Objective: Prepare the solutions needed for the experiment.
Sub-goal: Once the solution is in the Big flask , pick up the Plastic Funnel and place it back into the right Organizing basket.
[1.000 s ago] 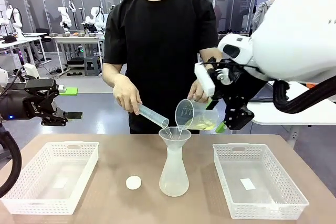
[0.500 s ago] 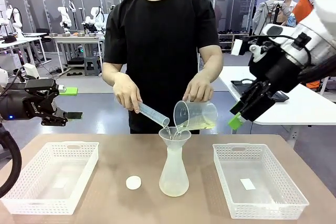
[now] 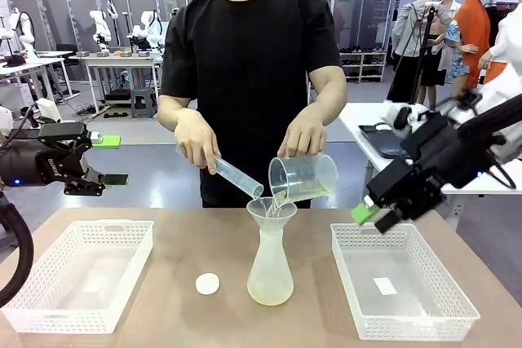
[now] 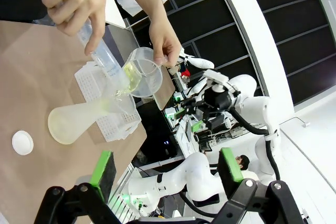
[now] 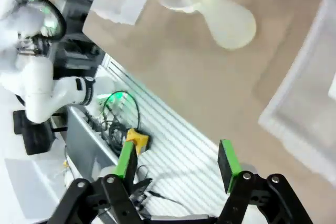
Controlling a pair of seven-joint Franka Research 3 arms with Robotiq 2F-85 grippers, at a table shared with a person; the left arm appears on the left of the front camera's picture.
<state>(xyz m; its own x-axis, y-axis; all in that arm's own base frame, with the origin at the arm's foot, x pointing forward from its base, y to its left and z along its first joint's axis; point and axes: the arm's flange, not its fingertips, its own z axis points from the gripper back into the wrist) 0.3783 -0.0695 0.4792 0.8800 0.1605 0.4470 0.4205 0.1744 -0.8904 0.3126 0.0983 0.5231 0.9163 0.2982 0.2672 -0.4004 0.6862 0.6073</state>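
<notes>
A: How are the fingers found?

B: The left gripper [image 3: 110, 160] is seen with its green pads wide apart and nothing between them, beyond the left end of the table. The right gripper [image 3: 371, 216] is also open, with nothing held, above the far rim of a white perforated plastic basket [image 3: 351, 238].

A: Where are the solutions?

B: The solutions [image 3: 270, 292], a pale yellow-green liquid, are seen as a shallow layer at the bottom of a frosted conical flask [image 3: 270, 262], which stands upright in the middle of the table. A clear plastic beaker [image 3: 303, 178] and a clear measuring cylinder [image 3: 238, 177] are tipped together by the person [image 3: 249, 63] over a translucent funnel [image 3: 272, 209] seated in the neck.

A: How can this step be done well?

B: It is judged that both grippers should be held clear of the flask while the pouring is done. The funnel could be knocked and liquid spilled.

A: And the surface, the room?

B: The matt brown table top [image 3: 188, 238] carries 2 baskets; the second basket [image 3: 106, 226] is placed at the left. 1 small white round cap [image 3: 207, 284] lies near the flask. Work tables and dark glass walls are seen behind.
</notes>
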